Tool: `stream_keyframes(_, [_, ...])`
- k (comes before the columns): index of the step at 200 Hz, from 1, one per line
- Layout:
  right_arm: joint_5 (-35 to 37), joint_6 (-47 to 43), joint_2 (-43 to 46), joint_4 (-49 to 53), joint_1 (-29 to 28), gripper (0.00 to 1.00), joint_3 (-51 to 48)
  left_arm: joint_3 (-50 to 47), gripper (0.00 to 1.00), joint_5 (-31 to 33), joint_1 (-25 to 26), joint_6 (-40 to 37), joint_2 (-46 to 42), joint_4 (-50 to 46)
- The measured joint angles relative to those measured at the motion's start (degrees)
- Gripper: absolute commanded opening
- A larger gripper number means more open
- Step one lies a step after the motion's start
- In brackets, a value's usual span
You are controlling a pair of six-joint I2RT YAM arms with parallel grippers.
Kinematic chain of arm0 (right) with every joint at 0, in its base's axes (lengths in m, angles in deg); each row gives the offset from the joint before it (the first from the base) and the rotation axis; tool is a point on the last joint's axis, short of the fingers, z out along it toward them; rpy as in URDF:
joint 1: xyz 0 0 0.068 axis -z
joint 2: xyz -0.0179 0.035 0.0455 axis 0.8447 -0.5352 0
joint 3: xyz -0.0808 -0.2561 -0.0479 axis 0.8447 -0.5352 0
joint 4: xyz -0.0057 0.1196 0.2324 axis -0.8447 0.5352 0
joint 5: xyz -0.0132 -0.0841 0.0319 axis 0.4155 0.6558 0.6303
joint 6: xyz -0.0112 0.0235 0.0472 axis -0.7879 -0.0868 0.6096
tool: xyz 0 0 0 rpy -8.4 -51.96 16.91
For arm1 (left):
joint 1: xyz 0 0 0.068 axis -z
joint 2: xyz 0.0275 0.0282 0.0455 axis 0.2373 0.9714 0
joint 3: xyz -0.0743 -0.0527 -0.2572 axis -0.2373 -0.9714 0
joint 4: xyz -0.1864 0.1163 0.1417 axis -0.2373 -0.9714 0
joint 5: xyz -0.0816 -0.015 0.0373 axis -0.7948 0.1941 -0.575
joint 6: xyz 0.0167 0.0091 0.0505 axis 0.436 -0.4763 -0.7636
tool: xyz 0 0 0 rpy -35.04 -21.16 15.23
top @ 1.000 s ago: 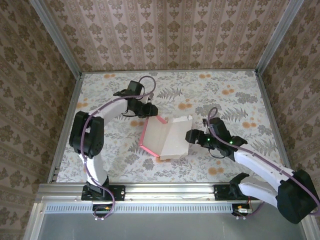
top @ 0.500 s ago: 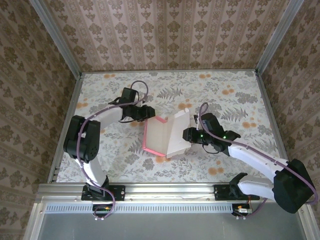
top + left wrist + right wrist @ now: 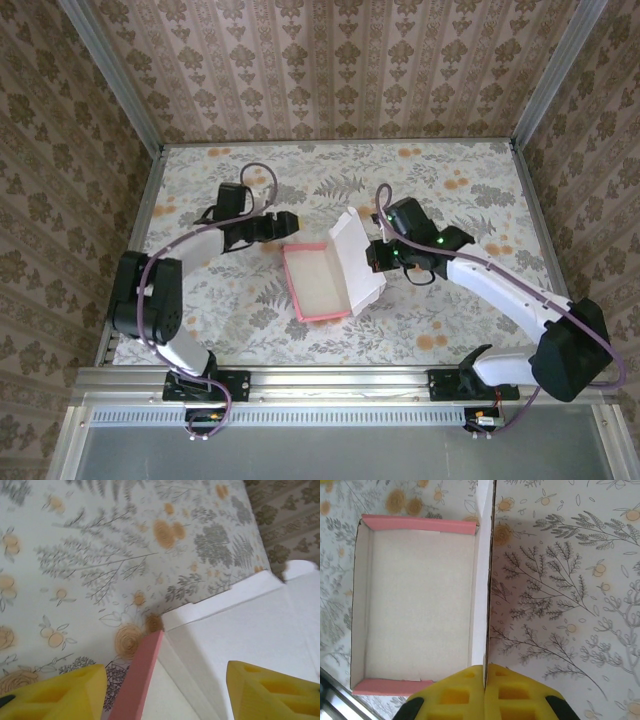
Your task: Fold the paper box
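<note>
Jaws clamped on the upright lid [image 3: 353, 246] of the paper box [image 3: 415, 605], the right gripper [image 3: 484, 674] needed to swing it slowly left, while the left gripper [image 3: 284, 223], jaws apart, could brace its far side.

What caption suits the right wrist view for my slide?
Right pincer pinching the raised lid of the open box.

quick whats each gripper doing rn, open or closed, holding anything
Left gripper: open, holding nothing.
Right gripper: closed on the raised lid of the paper box.
</note>
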Motion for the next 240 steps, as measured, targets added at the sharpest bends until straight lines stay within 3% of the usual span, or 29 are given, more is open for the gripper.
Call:
stream_keyframes(40, [0.7,-8.5,-2.9,7.3,-0.5,0.0,6.4,4.1,0.67,-3.7,1.3,-11.5,-0.1,-4.3])
stream_keyframes(96, [2.3,-17.4,-6.6,11.5,-1.9,0.01,11.5,8.9,0.64,-3.7,7.5,-26.7,3.8,-10.1])
stream_keyframes(139, [2.2,-21.0,-7.1,12.2,-2.2,0.02,12.1,10.9,0.62,-3.0,7.5,-32.1,6.5,-10.3])
stream_keyframes(177, [2.2,-22.2,-7.3,12.3,-2.2,0.02,12.3,13.2,0.53,-3.3,8.3,-37.3,8.2,-12.3])
stream_keyframes(240, [2.2,-22.3,-7.3,12.2,-2.6,0.02,12.3,18.0,0.47,-2.6,9.3,-41.0,11.5,-14.3])
